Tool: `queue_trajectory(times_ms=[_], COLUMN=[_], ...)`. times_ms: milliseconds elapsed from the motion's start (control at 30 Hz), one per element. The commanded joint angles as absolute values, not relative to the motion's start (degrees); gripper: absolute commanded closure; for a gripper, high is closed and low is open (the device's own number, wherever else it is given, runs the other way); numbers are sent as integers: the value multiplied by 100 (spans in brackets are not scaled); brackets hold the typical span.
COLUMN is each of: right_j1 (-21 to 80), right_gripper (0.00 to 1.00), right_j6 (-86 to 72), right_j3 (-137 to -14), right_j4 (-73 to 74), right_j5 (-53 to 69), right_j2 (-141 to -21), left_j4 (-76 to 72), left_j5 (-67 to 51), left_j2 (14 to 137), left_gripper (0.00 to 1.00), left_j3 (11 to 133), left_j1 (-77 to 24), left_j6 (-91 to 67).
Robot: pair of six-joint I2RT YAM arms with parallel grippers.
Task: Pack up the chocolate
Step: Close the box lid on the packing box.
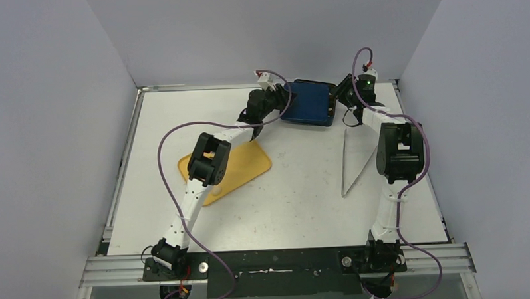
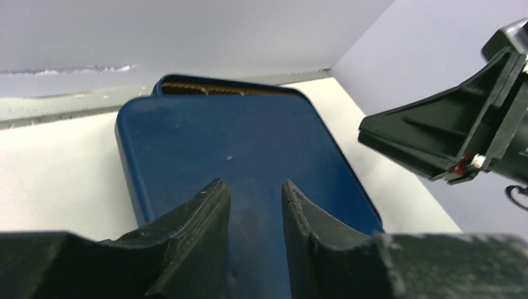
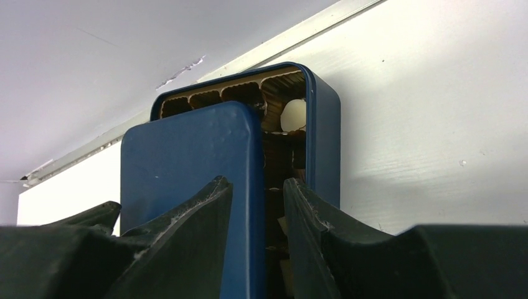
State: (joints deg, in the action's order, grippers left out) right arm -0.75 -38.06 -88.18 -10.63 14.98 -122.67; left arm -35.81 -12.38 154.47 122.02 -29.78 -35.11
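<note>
The dark blue box [image 1: 308,103] stands at the back of the table with its blue lid [image 3: 187,156] lying askew on it. A strip along the box's right side [image 3: 327,137] is uncovered. There I see the chocolate: one white piece [image 3: 292,115] and dark pieces in brown cups. My left gripper [image 2: 252,184] is open, its tips just above the lid [image 2: 236,143] at the box's left end [image 1: 284,99]. My right gripper [image 3: 256,180] is open at the box's right end [image 1: 343,93], its fingertips either side of the lid's right edge.
A yellow tray [image 1: 249,164] lies on the table left of centre, partly under my left arm. Long metal tweezers [image 1: 356,163] lie on the table right of centre. The right gripper's body [image 2: 436,143] shows in the left wrist view. Grey walls close the back and sides.
</note>
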Motion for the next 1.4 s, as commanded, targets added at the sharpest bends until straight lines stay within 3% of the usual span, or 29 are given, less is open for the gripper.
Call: queue_trajectory(times_ms=[0,400,700,1033,1367], right_j1=[-70,-35,-35,101,208], right_gripper=[62,59,59,61,65], right_j6=[-3449,-3264,-3149,-3166,-3166], right_j3=[-9035,-8939,-8929,-9034,-9115], right_j4=[-1086,-904,-785,-756,-744], right_j5=[1583,1832,1811,1987,2013], right_j2=[-12083,-12045,-12067,-12241,-12412], left_j4=[-3602,-2679,-2406,-2720,-2473], left_j5=[-1263,-933,-896,-1225,-1137], left_j2=[14735,14069,14074,14339,14322], left_gripper=[64,42,42,52,49], left_j3=[11831,11214,11098,11150,11177], left_j1=[-2953,-2889,-2836,-2786,-2771], left_j6=[-3164,-2780,-2671,-3047,-2855])
